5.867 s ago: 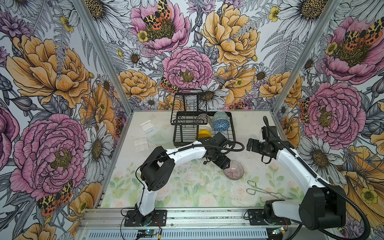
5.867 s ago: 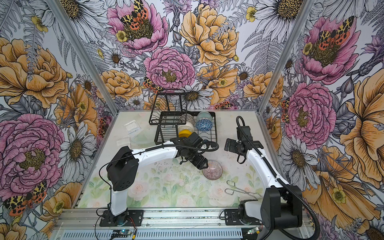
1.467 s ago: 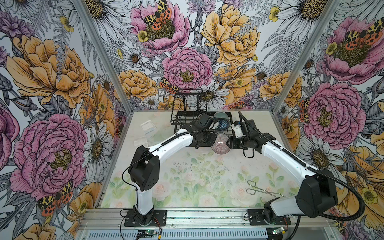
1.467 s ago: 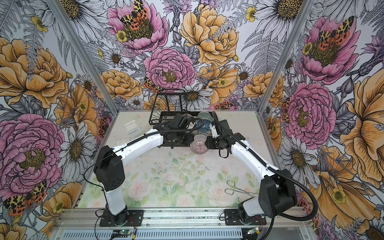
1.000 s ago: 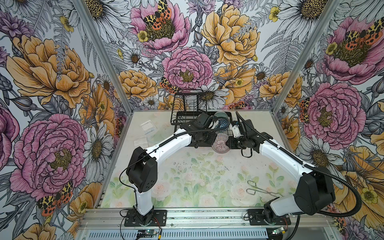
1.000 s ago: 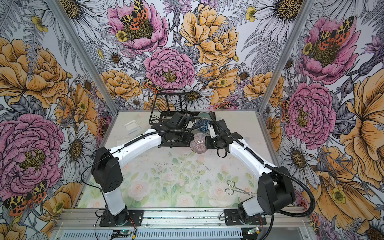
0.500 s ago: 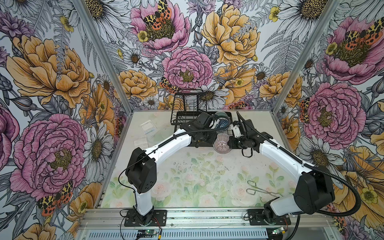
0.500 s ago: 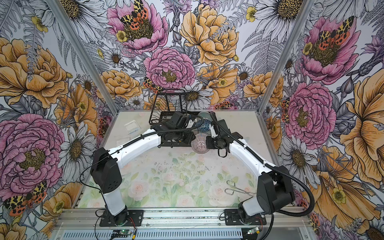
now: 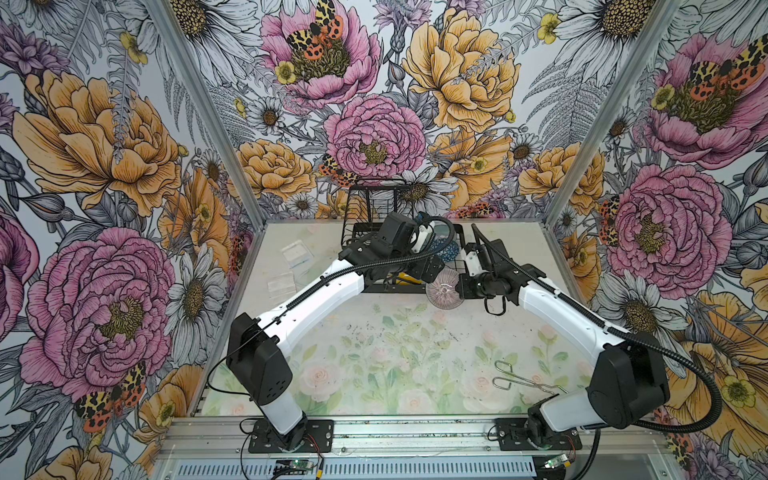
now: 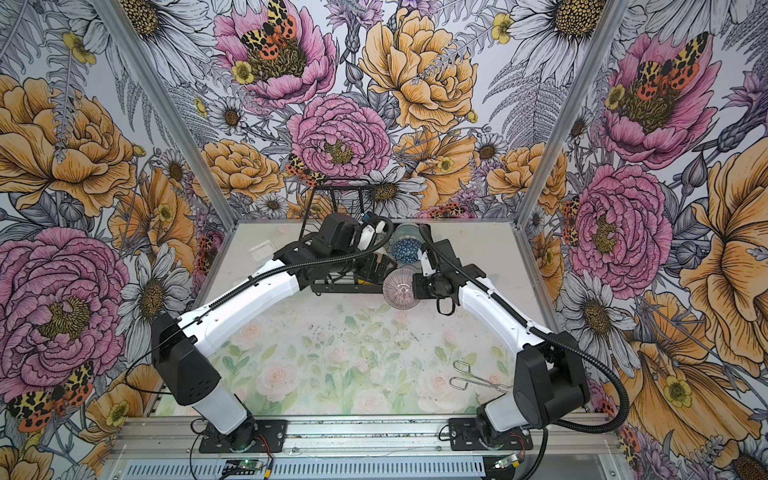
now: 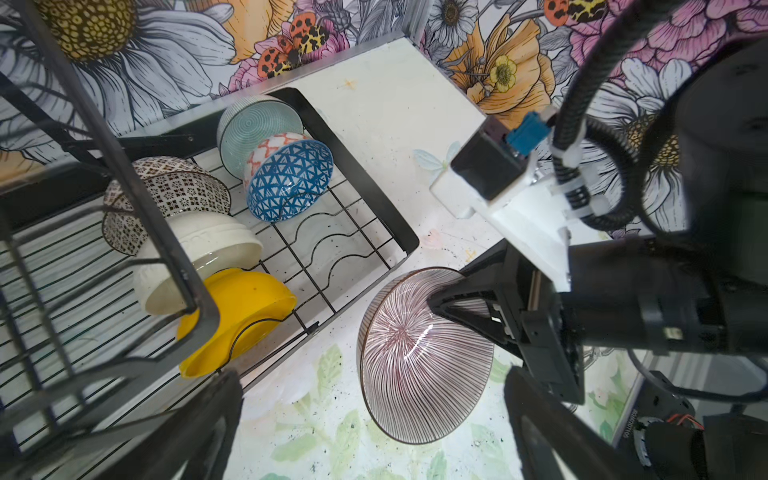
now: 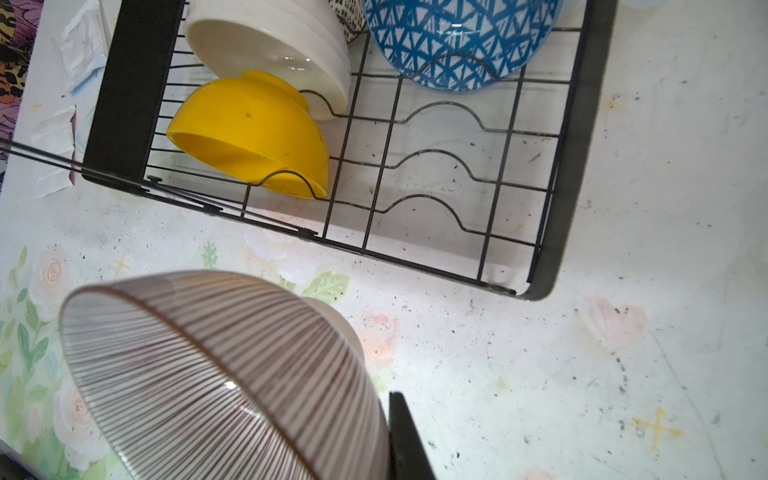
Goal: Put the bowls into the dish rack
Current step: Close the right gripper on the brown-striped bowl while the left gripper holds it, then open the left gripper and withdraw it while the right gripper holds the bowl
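The mauve bowl [image 9: 444,287] [image 10: 401,287] with radiating lines hangs tilted on its side, above the table just before the front right corner of the dish rack [image 9: 374,198] [image 11: 399,232] [image 12: 569,166]. My right gripper [image 9: 459,286] [image 12: 388,415] is shut on its rim. My left gripper [image 11: 376,432] [image 9: 428,270] stands open, drawn back above the bowl [image 11: 419,365] and not touching it. In the rack lean the yellow bowl [image 11: 237,316], cream bowl [image 11: 199,253], mosaic bowl [image 11: 166,195], blue triangle bowl [image 11: 291,178] and teal spiral bowl [image 11: 257,124].
Metal wire tongs [image 9: 523,380] lie on the table at the near right, by the right arm's base. Clear plastic pieces [image 9: 296,253] lie left of the rack. The rack's front right slots [image 12: 436,166] hold nothing. Flowered walls close in three sides.
My left gripper has opened and let go of the mauve bowl. My right gripper has closed on the rim, and the bowl is now raised and closer to the rack.
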